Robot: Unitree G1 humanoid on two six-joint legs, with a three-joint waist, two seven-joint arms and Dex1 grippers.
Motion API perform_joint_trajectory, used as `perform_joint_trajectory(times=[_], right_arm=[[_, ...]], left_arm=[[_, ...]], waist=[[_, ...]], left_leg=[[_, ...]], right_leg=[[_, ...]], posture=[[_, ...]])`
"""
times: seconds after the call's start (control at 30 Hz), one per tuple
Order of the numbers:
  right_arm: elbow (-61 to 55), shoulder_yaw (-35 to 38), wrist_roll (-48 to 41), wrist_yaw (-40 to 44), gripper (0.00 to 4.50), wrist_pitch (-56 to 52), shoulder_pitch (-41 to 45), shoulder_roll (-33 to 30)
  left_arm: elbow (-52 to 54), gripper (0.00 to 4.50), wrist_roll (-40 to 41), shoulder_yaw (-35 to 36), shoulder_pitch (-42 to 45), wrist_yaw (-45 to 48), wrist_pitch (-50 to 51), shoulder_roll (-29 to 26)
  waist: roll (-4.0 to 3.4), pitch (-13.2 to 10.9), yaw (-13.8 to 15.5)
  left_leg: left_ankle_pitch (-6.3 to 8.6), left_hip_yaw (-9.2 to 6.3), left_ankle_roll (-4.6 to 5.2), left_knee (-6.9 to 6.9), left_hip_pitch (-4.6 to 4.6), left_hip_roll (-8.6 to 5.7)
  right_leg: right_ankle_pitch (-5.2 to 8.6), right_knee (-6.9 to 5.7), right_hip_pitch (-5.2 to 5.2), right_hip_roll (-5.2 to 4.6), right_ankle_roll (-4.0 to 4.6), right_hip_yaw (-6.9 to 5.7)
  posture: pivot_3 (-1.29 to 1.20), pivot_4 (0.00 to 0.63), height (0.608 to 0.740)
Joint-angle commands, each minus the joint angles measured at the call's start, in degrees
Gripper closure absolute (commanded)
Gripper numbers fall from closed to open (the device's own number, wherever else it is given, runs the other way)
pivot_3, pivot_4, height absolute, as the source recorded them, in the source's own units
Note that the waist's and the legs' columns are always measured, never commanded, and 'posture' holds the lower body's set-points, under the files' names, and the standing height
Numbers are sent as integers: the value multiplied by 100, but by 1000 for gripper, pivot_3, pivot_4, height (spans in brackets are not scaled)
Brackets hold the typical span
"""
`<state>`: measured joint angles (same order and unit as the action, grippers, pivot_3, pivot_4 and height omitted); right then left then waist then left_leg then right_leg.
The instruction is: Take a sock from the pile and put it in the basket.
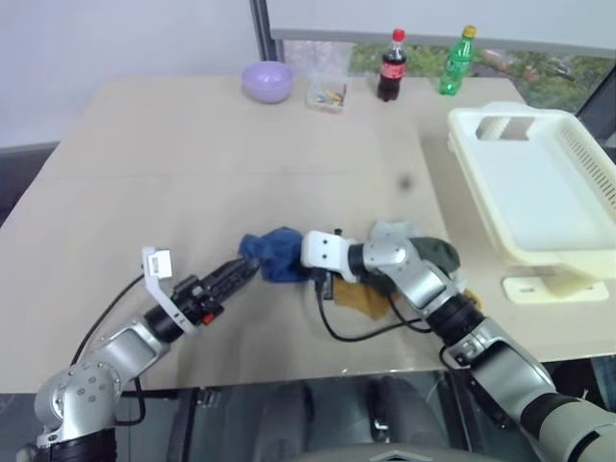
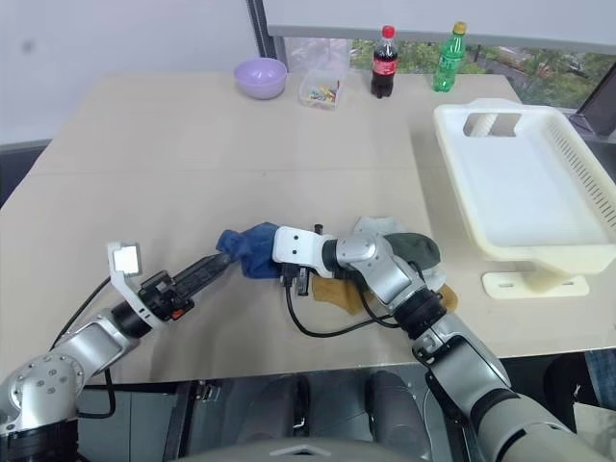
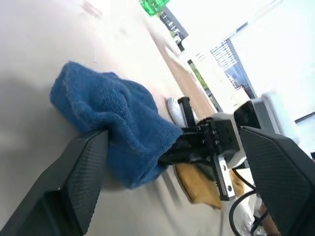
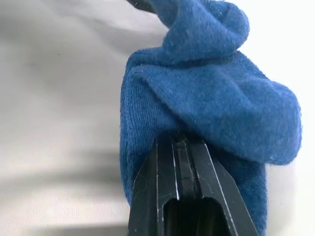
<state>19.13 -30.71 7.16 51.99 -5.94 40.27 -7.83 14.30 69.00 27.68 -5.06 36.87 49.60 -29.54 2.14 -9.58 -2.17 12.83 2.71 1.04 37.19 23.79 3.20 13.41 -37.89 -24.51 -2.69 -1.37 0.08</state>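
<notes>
Right hand (image 4: 184, 147) pinching blue sock (image 4: 206, 93), apparently lifted

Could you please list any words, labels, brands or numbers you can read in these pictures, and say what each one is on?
No text can be read anywhere.
Dark cola bottle: its red label shows white marks, too small to read.
Green bottle: its label is too small and blurred to read.
Clear box of small coloured items: no lettering to make out.
Basket, lilac bowl, blue sock: no print seen.

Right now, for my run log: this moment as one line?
right pincer: shut on blue sock | left pincer: open beside sock | basket: empty
</notes>
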Motion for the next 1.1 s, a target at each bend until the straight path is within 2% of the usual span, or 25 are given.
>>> perform_joint_trajectory(times=[0.03, 0.27, 0.4, 0.57, 0.77, 0.93, 1.1], right_arm=[[46, -96, 128, 32, 4500, 7, -107, -44], [93, -113, 219, -1, 4500, 140, -99, -39], [136, -132, 296, -19, 4500, 270, -119, -63], [155, -129, 326, -20, 4500, 380, -143, -77], [114, -102, 340, -59, 4500, 569, -177, -103], [-209, 53, 191, 57, 4500, 803, -186, -266], [-1064, 306, -267, 648, 4500, 461, -282, -809]], left_arm=[[39, 46, 492, 309, 100, -78, -70, 84], [178, 46, 245, -250, 580, -202, 18, -14], [-39, 46, 29, -596, 1090, -188, -33, 7], [-331, 46, -264, -853, 1315, 96, -105, 36], [-615, 46, -934, -1411, 1541, 277, -239, 163], [-779, 46, -1292, -1720, 1606, 538, -352, 263], [-896, 46, -1557, -1973, 1637, 802, -362, 332]], waist=[[1, 1, 3], [3, 2, 21], [4, 3, 18], [3, 2, 2], [4, 2, 17], [2, 1, 21], [1, 0, 69]], left_leg=[[0, 0, 0, 0, 0, 0], [0, -2, 0, 1, -2, -4], [0, 0, 0, 2, -2, -8], [0, 3, 0, 1, -1, -8], [0, 3, 0, 3, -3, -9], [0, 2, 0, 2, 1, -8], [0, 2, 0, 3, 5, -10]], right_leg=[[0, 0, 0, 0, 0, 0], [0, -1, 2, 1, 0, -1], [-1, -2, 4, 3, -1, 0], [-13, 0, 2, 6, -22, 3], [-13, -1, 4, 6, -22, 1], [-13, 0, 2, 6, -23, 1], [-13, 4, 2, 3, -24, 0]], posture=[[0, 150, 740], [0, 150, 740], [0, 150, 740], [0, 150, 740], [0, 150, 740], [0, 150, 740], [0, 150, 740]])
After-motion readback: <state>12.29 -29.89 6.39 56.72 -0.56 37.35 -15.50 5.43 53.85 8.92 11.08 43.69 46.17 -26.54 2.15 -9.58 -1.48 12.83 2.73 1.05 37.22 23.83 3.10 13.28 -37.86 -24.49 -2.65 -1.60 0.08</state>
